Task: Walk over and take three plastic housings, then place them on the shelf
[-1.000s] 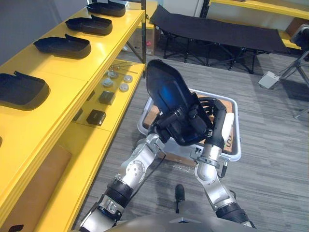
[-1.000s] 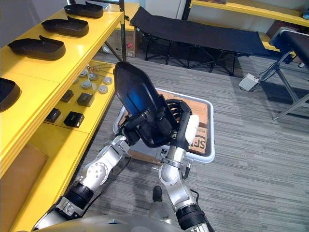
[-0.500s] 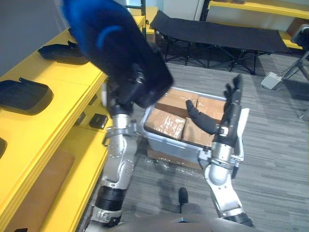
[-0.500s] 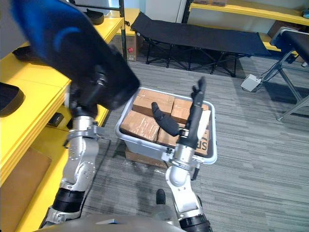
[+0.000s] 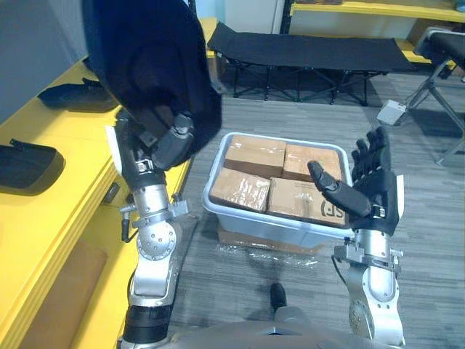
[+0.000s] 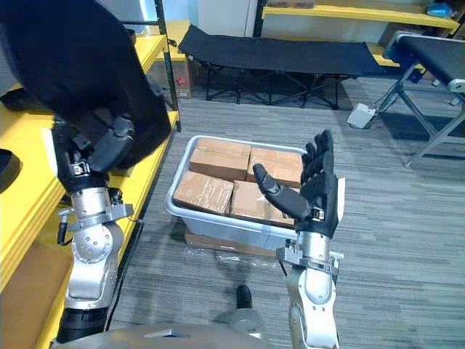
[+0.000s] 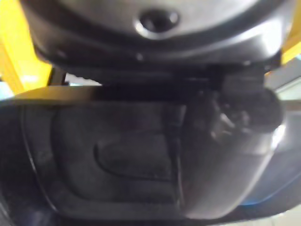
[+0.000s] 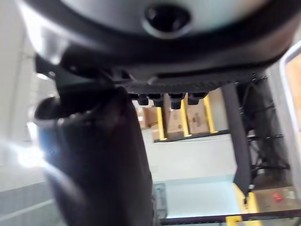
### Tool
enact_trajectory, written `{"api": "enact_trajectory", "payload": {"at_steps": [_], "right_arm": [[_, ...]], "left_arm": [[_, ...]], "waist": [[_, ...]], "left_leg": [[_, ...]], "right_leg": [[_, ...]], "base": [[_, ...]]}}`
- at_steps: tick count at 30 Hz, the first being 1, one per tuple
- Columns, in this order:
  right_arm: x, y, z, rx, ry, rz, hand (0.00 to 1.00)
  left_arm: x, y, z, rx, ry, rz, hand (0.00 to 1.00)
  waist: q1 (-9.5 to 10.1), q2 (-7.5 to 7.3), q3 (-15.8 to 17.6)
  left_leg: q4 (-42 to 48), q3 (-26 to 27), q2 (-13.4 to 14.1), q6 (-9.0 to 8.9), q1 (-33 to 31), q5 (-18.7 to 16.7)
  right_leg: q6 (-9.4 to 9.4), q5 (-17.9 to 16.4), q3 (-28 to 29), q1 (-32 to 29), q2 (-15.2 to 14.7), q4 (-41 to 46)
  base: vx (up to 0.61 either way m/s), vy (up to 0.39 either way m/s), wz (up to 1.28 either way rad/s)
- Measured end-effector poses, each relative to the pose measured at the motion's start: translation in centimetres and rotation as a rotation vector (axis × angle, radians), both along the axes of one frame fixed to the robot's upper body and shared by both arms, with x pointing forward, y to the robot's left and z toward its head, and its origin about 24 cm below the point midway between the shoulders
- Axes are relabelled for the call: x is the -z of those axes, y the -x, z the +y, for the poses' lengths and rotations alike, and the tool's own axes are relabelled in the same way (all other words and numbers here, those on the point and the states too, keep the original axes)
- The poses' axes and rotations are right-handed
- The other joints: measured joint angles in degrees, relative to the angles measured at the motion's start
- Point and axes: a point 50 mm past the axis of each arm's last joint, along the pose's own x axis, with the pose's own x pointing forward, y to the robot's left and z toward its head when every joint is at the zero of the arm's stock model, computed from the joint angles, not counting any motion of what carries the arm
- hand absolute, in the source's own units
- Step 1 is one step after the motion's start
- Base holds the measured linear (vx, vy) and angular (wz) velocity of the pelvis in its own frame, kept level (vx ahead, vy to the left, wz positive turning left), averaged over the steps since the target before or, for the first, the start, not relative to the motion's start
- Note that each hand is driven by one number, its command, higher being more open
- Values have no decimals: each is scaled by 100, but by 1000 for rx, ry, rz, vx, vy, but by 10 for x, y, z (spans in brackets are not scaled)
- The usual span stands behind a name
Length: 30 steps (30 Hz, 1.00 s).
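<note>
The black plastic housing is up in the air, held high above the edge of the yellow shelf by the left hand. The hand's fingers are curled round the housing's lower end, and the thumb lies against its hollow inner face, as the left wrist view shows. Gripped by one end, the long shell stands nearly upright. That probably keeps it clear of the shelf edge while it is carried across.

At least four other housings already lie flat on the shelf top, well apart from each other. The gaps between them suggest the held one needs its own free spot in the row.

The right hand holds nothing. Its fingers are straight and spread, pointing up, and the thumb sticks out toward the grey bin of cardboard boxes on the floor in front. It seems to be kept out of the way so that the left arm can swing freely. A black folding cot stands behind the bin and plays no part.
</note>
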Motion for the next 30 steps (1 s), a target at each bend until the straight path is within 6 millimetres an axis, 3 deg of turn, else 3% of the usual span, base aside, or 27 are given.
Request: {"api": "enact_trajectory", "payload": {"at_steps": [5, 11, 15, 21, 26, 30], "right_arm": [[26, 4, 1, -43, 4, 154, 100], [38, 4, 1, -41, -19, 205, 100], [38, -5, 11, -99, -33, 192, 100], [37, -21, 36, -240, -18, 169, 100], [19, -41, 44, -325, 35, 93, 100], [16, -45, 45, -333, 38, 87, 100]], "left_arm": [[18, 10, 4, 137, 13, 81, 0], [33, 21, 15, 131, -13, 154, 0], [31, 30, 31, 41, -13, 154, 0], [24, 53, 62, -140, -14, 140, 0], [38, 80, 88, -308, 22, 225, 0], [44, 88, 91, -315, 42, 264, 0]], "waist": [[10, 13, 4], [177, 56, 15], [338, 76, 18], [786, 70, 28], [1129, 14, 59], [1231, -5, 93]], "left_leg": [[8, 45, 21, 7, 2, -21], [24, -216, 13, 17, -85, -13], [108, -487, -2, 29, -246, 2], [203, -1102, -1, 14, -461, 54], [208, -1492, -1, 12, -508, 126], [303, -1725, -47, 106, -631, 159]], "right_leg": [[4, 3, 38, -13, 26, -1], [-3, -42, -213, 92, -26, -2], [-7, -62, -471, 135, -75, -3], [12, -138, -1105, 398, -119, -33], [18, -230, -1506, 655, -124, -2], [23, -355, -1897, 889, -169, -1]], "base": [[2, 4, -6], [-8, 5, 19], [-8, 2, 38], [-2, -20, 49], [1, -25, 38], [-10, -11, 58]]}}
